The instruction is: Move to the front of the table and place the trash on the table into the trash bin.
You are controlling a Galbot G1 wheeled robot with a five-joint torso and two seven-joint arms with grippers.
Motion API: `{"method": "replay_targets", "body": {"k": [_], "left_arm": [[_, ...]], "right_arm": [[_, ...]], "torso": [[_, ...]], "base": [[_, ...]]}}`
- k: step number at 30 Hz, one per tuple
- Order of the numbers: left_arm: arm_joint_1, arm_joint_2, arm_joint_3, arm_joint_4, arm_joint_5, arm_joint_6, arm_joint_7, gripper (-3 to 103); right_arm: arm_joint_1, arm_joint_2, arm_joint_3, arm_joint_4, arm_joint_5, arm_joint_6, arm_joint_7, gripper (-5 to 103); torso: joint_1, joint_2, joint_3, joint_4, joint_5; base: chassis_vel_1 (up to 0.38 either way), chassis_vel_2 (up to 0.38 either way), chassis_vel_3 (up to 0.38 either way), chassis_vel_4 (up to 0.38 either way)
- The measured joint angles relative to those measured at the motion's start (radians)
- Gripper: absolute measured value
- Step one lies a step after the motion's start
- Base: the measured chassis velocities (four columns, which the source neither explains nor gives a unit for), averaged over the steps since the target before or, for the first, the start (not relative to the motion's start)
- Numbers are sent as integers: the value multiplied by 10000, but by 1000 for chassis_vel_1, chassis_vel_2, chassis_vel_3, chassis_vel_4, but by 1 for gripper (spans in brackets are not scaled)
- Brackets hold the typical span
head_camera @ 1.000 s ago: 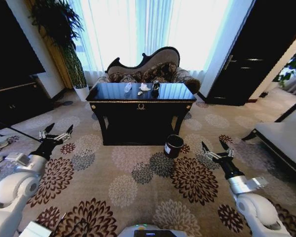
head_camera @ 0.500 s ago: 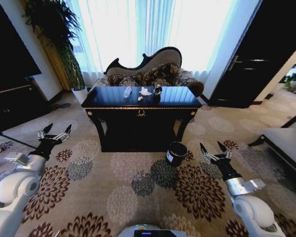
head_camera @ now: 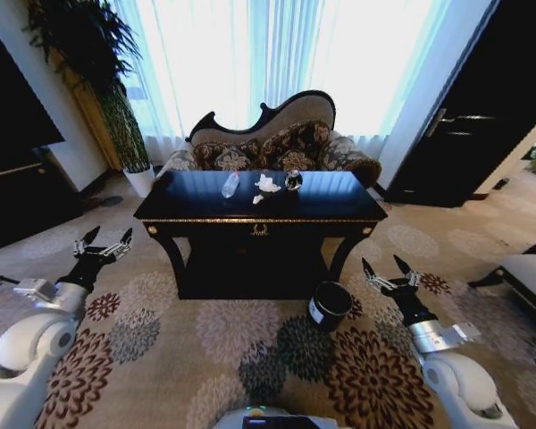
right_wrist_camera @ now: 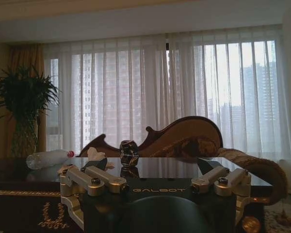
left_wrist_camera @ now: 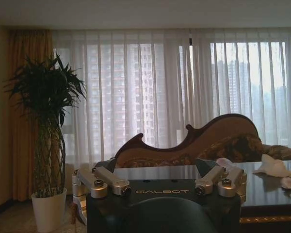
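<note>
Small white crumpled paper wads (head_camera: 266, 184) and a dark shiny crushed piece (head_camera: 292, 180) lie near the back middle of the glossy black rectangular worktop (head_camera: 196, 207), beside a clear plastic bottle (head_camera: 230, 185) on its side. Round black trash bin (head_camera: 330, 306) stands on the floral carpet (head_camera: 241, 353) by the worktop's front right leg. Left pincer (head_camera: 102, 245) and right pincer (head_camera: 386, 272) hover low, flanking the worktop, both spread wide and empty.

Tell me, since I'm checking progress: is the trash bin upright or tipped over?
Upright. The trash bin stands on the carpet by the table's front right leg, its round opening facing up, white label on its side.
</note>
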Motion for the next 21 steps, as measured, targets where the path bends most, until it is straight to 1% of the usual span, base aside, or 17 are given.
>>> {"method": "replay_targets", "body": {"k": [4, 13, 15, 21], "left_arm": [[-89, 1, -9, -5, -19, 66, -13, 93], [-75, 3, 4, -45, -49, 103, -25, 93], [-54, -36, 19, -69, -52, 108, -24, 93], [-58, -29, 56, -103, -55, 129, -44, 93]], "right_arm": [[3, 0, -20, 3, 79, -28, 1, 100], [-22, 57, -21, 89, 42, -45, 13, 100], [-60, 71, -38, 94, 2, -45, 6, 100], [28, 57, -186, 144, -65, -52, 33, 100]], "torso": [[0, 0, 0, 0, 6], [5, -2, 2, 1, 5], [4, -1, 2, 0, 0], [4, -1, 2, 1, 5]], "base": [[-214, 208, 234, -212], [-254, 242, 247, -242], [-241, 246, 222, -238], [-214, 212, 204, -204]]}}
